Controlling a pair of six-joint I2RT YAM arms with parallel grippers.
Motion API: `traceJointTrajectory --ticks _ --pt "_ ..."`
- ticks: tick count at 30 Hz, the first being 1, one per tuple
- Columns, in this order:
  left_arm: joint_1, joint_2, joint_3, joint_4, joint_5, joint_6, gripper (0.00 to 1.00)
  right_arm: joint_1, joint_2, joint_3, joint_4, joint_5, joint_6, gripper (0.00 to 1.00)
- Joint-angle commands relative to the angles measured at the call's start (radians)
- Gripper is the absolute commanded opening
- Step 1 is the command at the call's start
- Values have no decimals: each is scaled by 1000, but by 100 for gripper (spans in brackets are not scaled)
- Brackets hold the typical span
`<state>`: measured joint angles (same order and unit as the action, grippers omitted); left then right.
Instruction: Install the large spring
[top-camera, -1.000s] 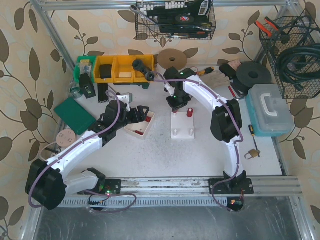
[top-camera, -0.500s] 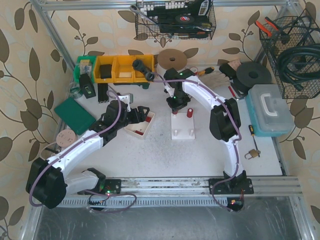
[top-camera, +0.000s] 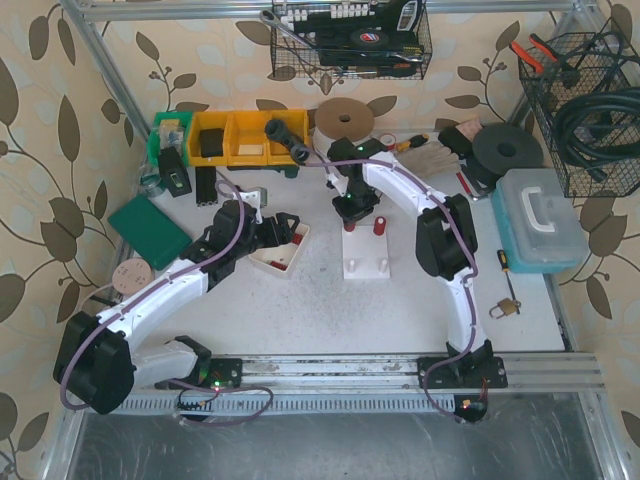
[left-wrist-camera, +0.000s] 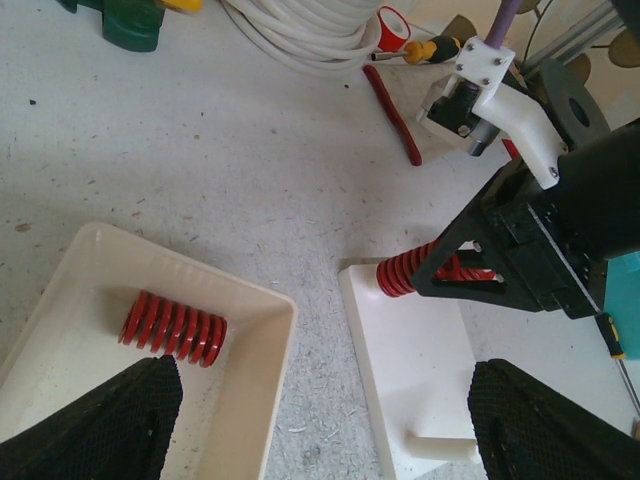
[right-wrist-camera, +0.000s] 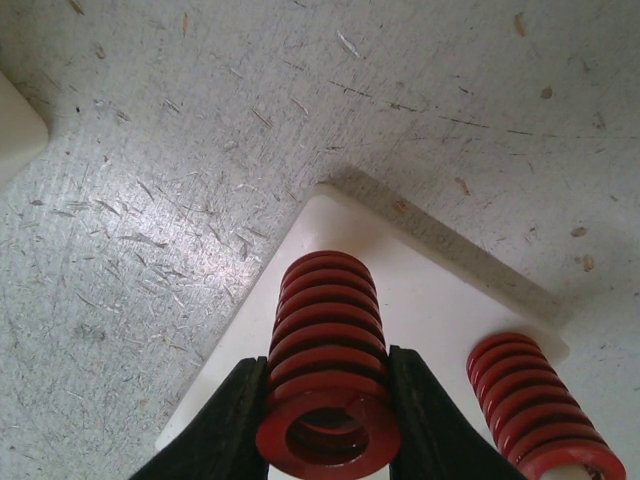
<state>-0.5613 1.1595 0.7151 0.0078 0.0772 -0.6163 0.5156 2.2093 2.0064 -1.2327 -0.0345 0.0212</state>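
- Right gripper is clamped on the red spring; the white base lies directly beneath it, with a second spring just beside.
- Left gripper is spread wide and empty above the tray.
- Step: seating. The next move likely calls for a straight lowering; the peg is hidden.

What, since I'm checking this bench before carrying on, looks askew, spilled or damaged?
Nothing stands out. Two spare springs lie in the white tray, a third spring stands upright on the white fixture, and the right end effector grips a fourth spring over it.
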Motion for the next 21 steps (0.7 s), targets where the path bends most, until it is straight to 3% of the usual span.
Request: traceJointTrajectory --ticks 1,21 --pt "13 2 27 11 -20 -8 82 -3 32 39 -24 -28 -26 0" --pt "12 -1 26 12 -21 -6 82 -8 82 43 -38 -44 -33 0"
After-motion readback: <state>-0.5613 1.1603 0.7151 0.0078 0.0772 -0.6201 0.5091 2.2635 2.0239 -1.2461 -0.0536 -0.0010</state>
